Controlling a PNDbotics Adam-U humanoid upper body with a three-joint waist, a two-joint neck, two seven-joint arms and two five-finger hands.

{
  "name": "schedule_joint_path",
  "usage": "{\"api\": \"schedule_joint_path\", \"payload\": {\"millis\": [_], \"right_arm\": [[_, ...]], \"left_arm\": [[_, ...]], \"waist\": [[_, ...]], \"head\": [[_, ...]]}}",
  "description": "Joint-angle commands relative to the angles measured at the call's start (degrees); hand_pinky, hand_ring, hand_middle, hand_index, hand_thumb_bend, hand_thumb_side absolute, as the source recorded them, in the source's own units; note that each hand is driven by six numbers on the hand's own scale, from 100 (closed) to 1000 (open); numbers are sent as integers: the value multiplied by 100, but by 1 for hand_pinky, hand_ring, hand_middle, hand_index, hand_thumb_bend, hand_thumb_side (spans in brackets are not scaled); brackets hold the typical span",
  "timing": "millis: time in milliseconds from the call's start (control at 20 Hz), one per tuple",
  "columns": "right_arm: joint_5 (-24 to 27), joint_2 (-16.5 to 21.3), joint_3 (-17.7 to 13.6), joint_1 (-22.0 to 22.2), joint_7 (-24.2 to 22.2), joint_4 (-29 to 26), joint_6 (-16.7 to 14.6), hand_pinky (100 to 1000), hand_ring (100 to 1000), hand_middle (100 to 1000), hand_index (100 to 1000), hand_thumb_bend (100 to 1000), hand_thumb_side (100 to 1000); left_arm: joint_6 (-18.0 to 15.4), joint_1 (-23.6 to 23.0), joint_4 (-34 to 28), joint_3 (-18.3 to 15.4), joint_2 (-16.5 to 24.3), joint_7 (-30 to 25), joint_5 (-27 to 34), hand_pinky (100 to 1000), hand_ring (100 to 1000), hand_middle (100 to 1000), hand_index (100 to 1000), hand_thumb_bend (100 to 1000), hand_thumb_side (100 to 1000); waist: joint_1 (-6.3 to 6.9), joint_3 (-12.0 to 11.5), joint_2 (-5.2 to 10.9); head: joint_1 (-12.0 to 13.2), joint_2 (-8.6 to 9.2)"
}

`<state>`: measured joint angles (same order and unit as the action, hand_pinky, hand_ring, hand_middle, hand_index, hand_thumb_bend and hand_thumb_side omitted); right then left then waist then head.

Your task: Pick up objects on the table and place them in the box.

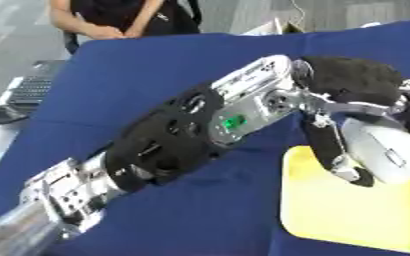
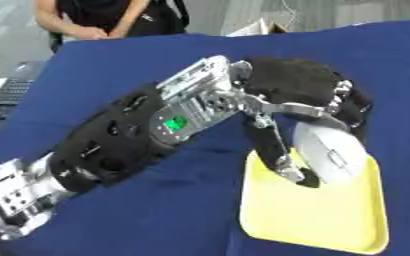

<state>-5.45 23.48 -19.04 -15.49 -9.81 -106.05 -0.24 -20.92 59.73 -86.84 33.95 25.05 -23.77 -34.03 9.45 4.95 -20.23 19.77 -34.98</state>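
The robot's left arm (image 1: pixel 173 135) reaches in from the lower left and stretches diagonally across the blue-covered surface (image 1: pixel 156 65). Its left hand (image 2: pixel 300 90) is turned downward over the upper part of a shallow yellow tray (image 2: pixel 313 215), which lies toward the right side of the surface. The hand is closed around a grey computer mouse (image 2: pixel 331 152): the thumb (image 2: pixel 274 145) curves down along the mouse's left side, and the fingers (image 2: pixel 355 107) wrap over its far, right side, so the mouse sits pinched between them with its scroll wheel and buttons facing the camera. The mouse is tilted, its lower end hanging over the tray's upper right area; whether it touches the tray floor cannot be told from these views. The visible part of the tray's floor is bare yellow. The black-gloved back of the hand faces up and away, with silver linkages showing at the wrist and a small green light on the forearm. The right hand shows in neither view.
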Motion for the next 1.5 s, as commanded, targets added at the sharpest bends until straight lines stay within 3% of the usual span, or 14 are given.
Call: {"api": "schedule_joint_path", "payload": {"millis": [50, 550, 1250, 1350, 1400, 1450, 1500], "right_arm": [[11, 64, -5, -74, 3, -57, -17, 799, 822, 949, 1000, 100, 962], [-2, 65, -18, -76, 8, -59, -14, 799, 822, 949, 1000, 100, 961], [-2, 56, -15, -83, 0, -73, -3, 799, 822, 949, 1000, 100, 963], [0, 56, -13, -82, -2, -71, -3, 799, 822, 949, 1000, 100, 963], [0, 56, -10, -85, -5, -72, -4, 799, 822, 949, 1000, 100, 963], [-1, 56, -10, -86, -6, -72, -5, 799, 822, 949, 1000, 100, 962], [-1, 56, -10, -86, -7, -72, -5, 799, 822, 949, 1000, 100, 962]], "left_arm": [[-212, 92, 167, 16, -1, 104, -239, 698, 692, 650, 455, 100, 252], [-777, 231, 523, 391, 22, 46, -621, 703, 705, 648, 456, 100, 257], [-841, 229, 522, 554, -4, -102, -626, 716, 704, 648, 458, 100, 260], [-871, 235, 528, 573, -21, -123, -623, 719, 712, 661, 498, 100, 263], [-915, 244, 511, 588, -29, -133, -623, 714, 730, 692, 599, 165, 480], [-988, 255, 475, 598, -32, -132, -624, 706, 749, 717, 701, 281, 598], [-1085, 273, 412, 601, -31, -119, -644, 693, 760, 732, 795, 367, 621]], "waist": [[-74, -2, 92], [-47, 15, 79], [-44, 19, 75], [-45, 17, 73], [-46, 18, 73], [-46, 18, 73], [-47, 18, 74]], "head": [[4, 94], [2, 80], [13, 101], [20, 100], [23, 102], [23, 103], [23, 104]]}}
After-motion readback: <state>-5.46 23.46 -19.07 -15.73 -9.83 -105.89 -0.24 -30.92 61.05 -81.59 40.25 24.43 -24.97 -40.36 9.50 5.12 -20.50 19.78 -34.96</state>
